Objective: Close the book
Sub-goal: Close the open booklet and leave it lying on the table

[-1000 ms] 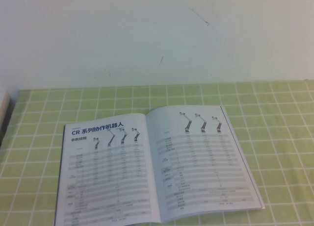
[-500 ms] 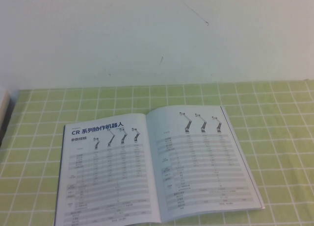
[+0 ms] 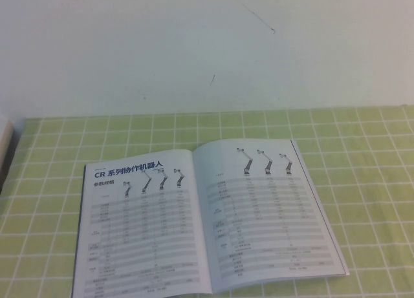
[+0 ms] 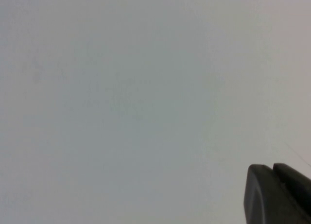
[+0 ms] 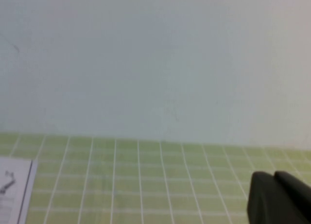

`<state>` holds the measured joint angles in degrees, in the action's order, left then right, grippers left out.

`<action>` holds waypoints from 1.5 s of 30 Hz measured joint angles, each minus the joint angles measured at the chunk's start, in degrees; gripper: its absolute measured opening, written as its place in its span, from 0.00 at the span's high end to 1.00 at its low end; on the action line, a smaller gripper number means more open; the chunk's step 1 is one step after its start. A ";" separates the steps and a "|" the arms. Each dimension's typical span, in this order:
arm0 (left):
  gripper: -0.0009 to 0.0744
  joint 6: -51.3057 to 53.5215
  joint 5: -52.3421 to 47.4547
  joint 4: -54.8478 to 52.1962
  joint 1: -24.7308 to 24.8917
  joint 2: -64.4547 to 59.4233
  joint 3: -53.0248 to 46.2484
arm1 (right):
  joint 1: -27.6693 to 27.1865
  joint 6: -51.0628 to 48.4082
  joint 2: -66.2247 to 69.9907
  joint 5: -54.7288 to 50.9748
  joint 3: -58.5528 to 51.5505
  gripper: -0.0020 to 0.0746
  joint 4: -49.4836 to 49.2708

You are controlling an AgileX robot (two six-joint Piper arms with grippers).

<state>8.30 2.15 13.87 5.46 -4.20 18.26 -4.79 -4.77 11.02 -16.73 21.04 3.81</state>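
Note:
An open book (image 3: pixel 207 220) lies flat on the green checked tablecloth (image 3: pixel 362 156) in the high view, its two white pages showing tables and small robot-arm pictures. A corner of one page (image 5: pixel 14 190) shows in the right wrist view. Neither arm appears in the high view. The left gripper (image 4: pixel 273 169) shows only as dark fingertips pressed together against a blank white wall. The right gripper (image 5: pixel 274 176) hangs above the tablecloth away from the book, its dark fingertips together with nothing between them.
A white wall (image 3: pixel 194 46) rises behind the table. A pale object (image 3: pixel 4 139) sits at the table's far left edge. Bare cloth surrounds the book on the right and behind it.

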 joint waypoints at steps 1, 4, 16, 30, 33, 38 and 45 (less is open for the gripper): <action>0.99 0.09 -2.15 0.00 0.00 -1.87 1.97 | 0.00 -0.35 2.50 -2.32 1.81 0.98 0.26; 0.99 0.57 -7.15 0.00 0.00 -7.58 6.96 | 0.00 -1.50 9.85 -7.20 6.09 0.98 0.23; 0.99 0.99 -18.48 3.13 0.00 -30.71 6.87 | 0.00 -2.26 24.90 -6.29 8.70 0.98 0.41; 0.99 5.37 -34.71 6.26 0.00 -61.84 18.57 | 0.00 -24.11 52.69 -19.76 20.18 0.98 -18.42; 0.99 7.22 -31.86 9.78 0.00 -67.68 20.16 | 2.15 -35.42 61.91 -20.74 23.22 0.98 -29.66; 0.99 9.71 -29.20 12.60 1.55 -76.96 22.64 | 12.36 -46.60 76.10 -18.57 28.52 0.98 -37.71; 0.99 7.70 -27.86 7.08 2.95 -82.52 26.45 | 21.68 -48.09 90.76 -13.09 38.48 0.98 -37.80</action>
<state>16.00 -25.70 20.96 8.42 -86.72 44.72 16.89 -52.86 101.78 -29.82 59.52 -33.99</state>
